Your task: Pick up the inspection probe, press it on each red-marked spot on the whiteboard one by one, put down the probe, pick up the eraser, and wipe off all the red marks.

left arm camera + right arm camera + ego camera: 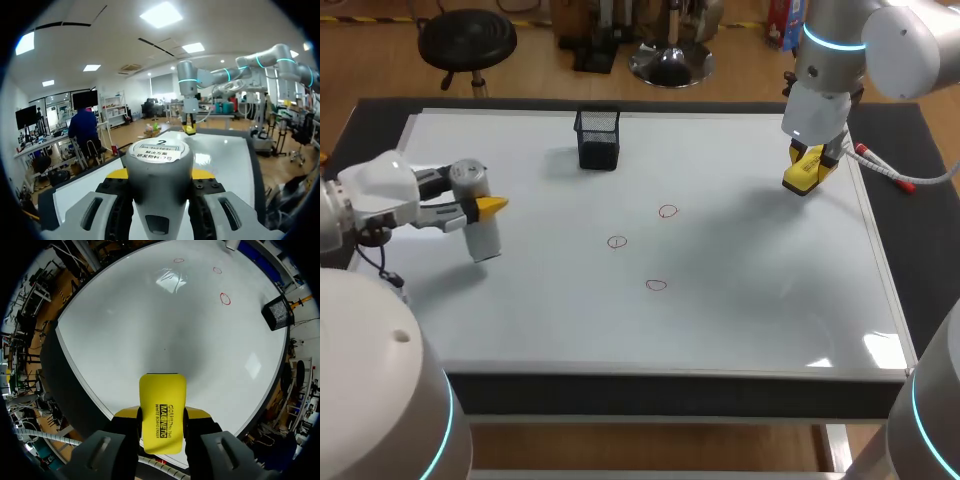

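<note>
My left gripper (480, 208) is shut on a grey cylindrical probe (480, 225), held upright over the left part of the whiteboard (750, 300). In the left wrist view the probe (159, 170) fills the gap between the fingers of the left gripper (159, 176). My right gripper (807, 168) is shut on a yellow eraser (803, 172) near the board's far right edge. The eraser (161, 412) shows between the fingers of the right gripper (161, 416). Three red circles (667, 211) (617, 241) (656, 285) are drawn mid-board, and the red circles (225, 299) also show far ahead of the right gripper.
A black mesh basket (597, 138) stands on the far middle of the board; the basket (278, 312) also shows in the right wrist view. A red-capped marker (882, 167) lies just off the board's right edge, beside my right gripper.
</note>
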### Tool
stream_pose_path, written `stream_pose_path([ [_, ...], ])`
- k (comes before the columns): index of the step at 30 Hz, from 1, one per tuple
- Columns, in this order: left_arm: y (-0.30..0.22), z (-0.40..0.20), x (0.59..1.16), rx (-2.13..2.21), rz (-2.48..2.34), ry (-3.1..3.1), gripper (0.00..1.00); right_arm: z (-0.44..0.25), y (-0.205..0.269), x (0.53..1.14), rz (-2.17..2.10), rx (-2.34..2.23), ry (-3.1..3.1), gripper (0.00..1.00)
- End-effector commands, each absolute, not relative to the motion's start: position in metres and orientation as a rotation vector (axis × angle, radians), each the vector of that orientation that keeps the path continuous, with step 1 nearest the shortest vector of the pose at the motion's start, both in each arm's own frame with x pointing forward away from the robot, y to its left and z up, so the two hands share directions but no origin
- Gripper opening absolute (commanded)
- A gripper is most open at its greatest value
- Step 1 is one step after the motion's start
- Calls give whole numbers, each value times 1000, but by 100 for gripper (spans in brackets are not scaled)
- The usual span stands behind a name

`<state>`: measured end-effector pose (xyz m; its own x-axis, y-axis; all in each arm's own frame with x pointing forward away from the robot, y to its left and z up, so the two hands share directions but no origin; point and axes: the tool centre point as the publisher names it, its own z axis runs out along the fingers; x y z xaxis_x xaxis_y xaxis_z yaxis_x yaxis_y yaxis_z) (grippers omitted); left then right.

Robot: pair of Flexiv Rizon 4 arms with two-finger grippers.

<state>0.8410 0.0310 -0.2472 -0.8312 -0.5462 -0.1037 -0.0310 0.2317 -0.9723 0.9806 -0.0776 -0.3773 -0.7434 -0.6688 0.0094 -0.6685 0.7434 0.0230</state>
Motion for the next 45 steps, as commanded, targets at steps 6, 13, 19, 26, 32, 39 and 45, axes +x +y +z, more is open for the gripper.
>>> stream_pose_path([
  [6, 45, -244, 828, -554, -1617, 2063, 0, -377, -78, 982, -25, 1119, -2913, 0],
  [13, 48, -245, 829, -566, -1612, 2051, 0, -377, -78, 982, -25, 1119, -2913, 0],
  [19, 50, -244, 829, -578, -1609, 2036, 0, -377, -78, 982, -25, 1119, -2913, 0],
  [26, 50, -244, 829, -578, -1609, 2036, 0, -377, -78, 982, -25, 1119, -2913, 0],
  [32, 50, -244, 829, -578, -1609, 2036, 0, -377, -78, 982, -25, 1119, -2913, 0],
  [39, 50, -244, 829, -578, -1609, 2036, 0, -376, -65, 978, 27, 1165, -2873, 0],
  [45, 50, -244, 829, -578, -1609, 2036, 0, -373, -29, 965, 67, 1288, -2822, 0],
])
